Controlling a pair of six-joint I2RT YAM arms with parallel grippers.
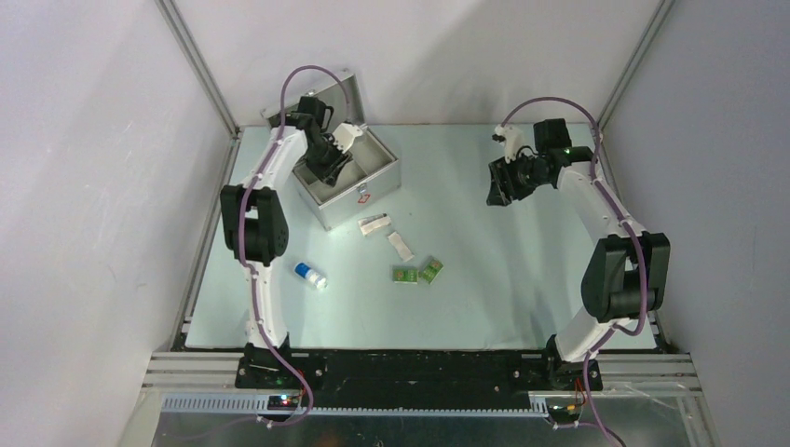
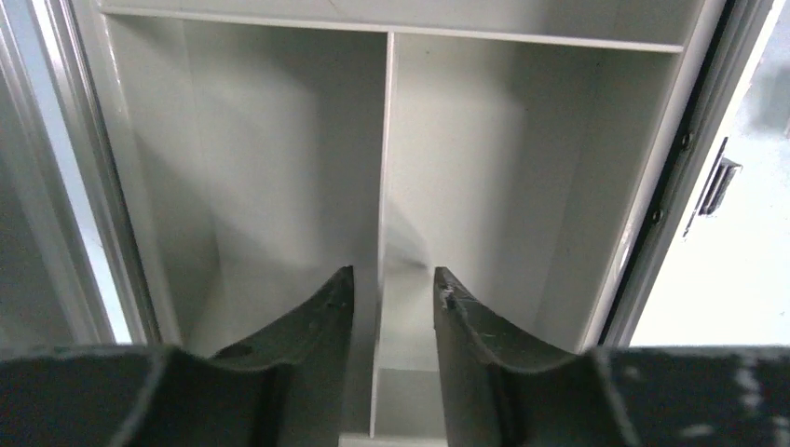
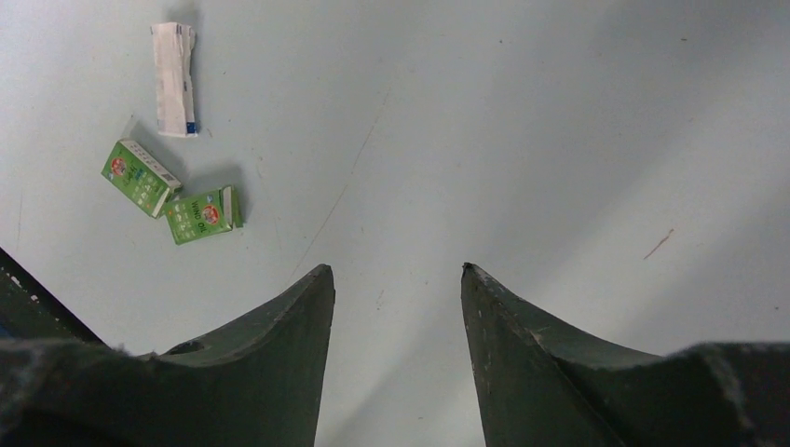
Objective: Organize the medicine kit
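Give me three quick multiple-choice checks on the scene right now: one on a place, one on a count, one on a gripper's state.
1. Where is the left gripper?
A. above the white packets
B. inside the open medicine kit
C. beside the bottle

2. How many green boxes lie on the table?
A. one
B. two
C. four

3. The right gripper is:
A. open and empty
B. shut on a packet
C. shut on a bottle

Answers:
1. B: the kit's inner divider shows between its fingers.
2. B: the two lie side by side mid-table.
3. A: only bare table shows between its spread jaws.
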